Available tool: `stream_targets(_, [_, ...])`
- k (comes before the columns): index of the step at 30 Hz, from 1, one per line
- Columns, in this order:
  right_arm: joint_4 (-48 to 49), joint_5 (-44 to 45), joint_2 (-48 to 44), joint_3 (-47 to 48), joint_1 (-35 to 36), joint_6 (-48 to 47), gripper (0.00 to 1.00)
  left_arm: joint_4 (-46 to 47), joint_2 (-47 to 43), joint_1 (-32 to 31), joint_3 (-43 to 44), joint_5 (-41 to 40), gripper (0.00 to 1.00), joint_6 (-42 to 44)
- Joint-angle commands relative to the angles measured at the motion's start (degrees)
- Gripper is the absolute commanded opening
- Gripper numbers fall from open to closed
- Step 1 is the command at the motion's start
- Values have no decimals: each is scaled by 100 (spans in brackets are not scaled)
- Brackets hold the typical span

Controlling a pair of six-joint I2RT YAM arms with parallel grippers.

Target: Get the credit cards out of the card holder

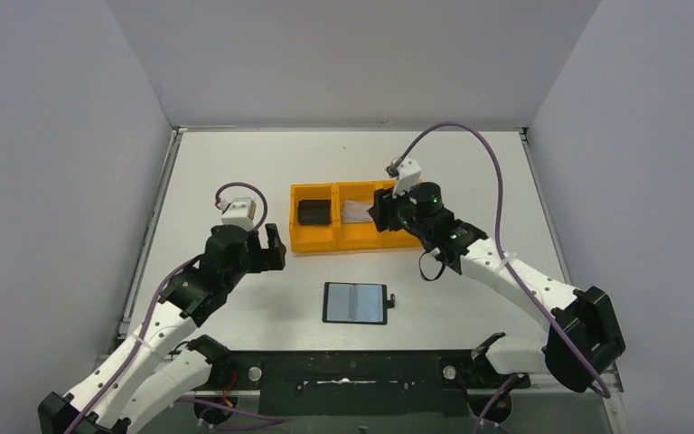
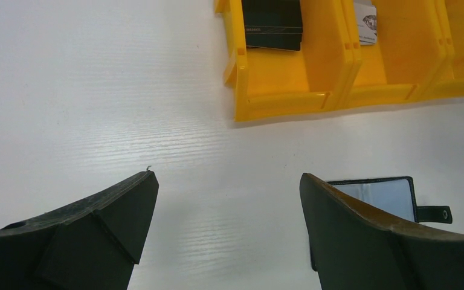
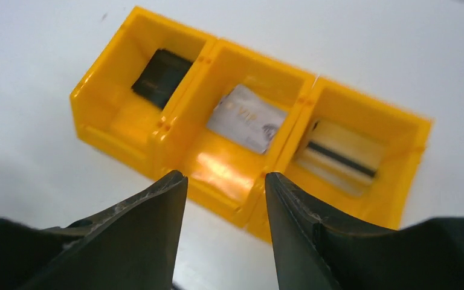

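Tray (image 3: 116, 140) with two credit cards (image 3: 246, 118); one card holder (image 1: 355, 303); left pincer (image 2: 228, 177), right pincer (image 3: 226, 176) both wide.

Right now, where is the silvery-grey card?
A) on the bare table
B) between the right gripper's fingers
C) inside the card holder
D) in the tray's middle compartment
D: the right wrist view shows the silvery-grey card lying in the middle compartment of the orange tray, between the black block and the gold card.

The top camera looked down from behind the arms (image 1: 181, 298) over the whole table (image 1: 226, 172). Both wrist cameras looked closely past their fingers (image 2: 90, 241) at the orange tray (image 3: 112, 136), shared by all views.
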Motion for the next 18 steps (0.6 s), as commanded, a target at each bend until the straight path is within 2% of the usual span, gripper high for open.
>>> stream_targets(1, [-771,1154,-121,-491,633,2880,52,211,-185,52,87,-153,89,60])
stream_targets(3, [-961,2069,-259,-749,1181,3578,54,202,-217,53,91,-176,89,49])
stream_targets(8, [-1424,3016,-194,-850,2149,4685,56,181,-270,48,91,-241,89,22])
stream_targets(13, [-1961,3601,373,-454,3019,5364,63,166,-325,49,89,-279,89,4])
stream_targets(18, [-2124,3573,1125,49,3450,5611,67,167,-371,52,91,-286,89,-6])
